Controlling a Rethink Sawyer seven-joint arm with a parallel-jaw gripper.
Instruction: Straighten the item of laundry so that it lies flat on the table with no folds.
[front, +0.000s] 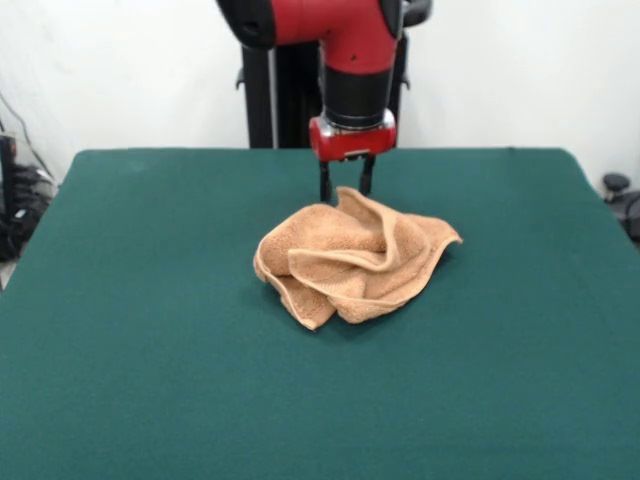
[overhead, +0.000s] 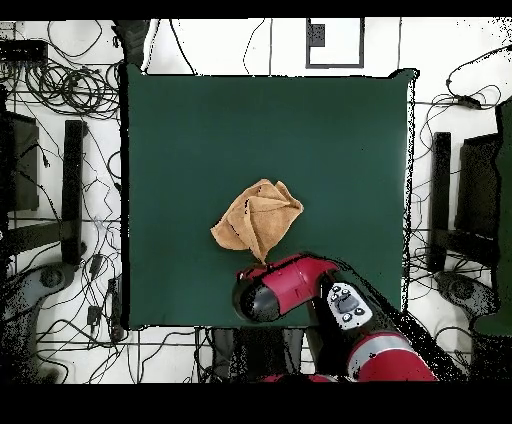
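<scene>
The item of laundry (front: 352, 252) (overhead: 258, 220) is a tan-orange towel, crumpled in a heap with several folds near the middle of the green table (front: 150, 320) (overhead: 340, 140). In the front view my gripper (front: 346, 194) hangs at the heap's far edge, open. Its two dark fingers (front: 325, 186) stand apart on either side of a raised corner of the towel. I cannot tell whether they touch the cloth. In the overhead view the red arm (overhead: 285, 290) covers the gripper.
Green table surface stretches wide on every side of the towel. Cables and black stands (overhead: 70, 190) lie on the floor beyond the table's edges. The arm's column (front: 275, 90) rises behind the far edge.
</scene>
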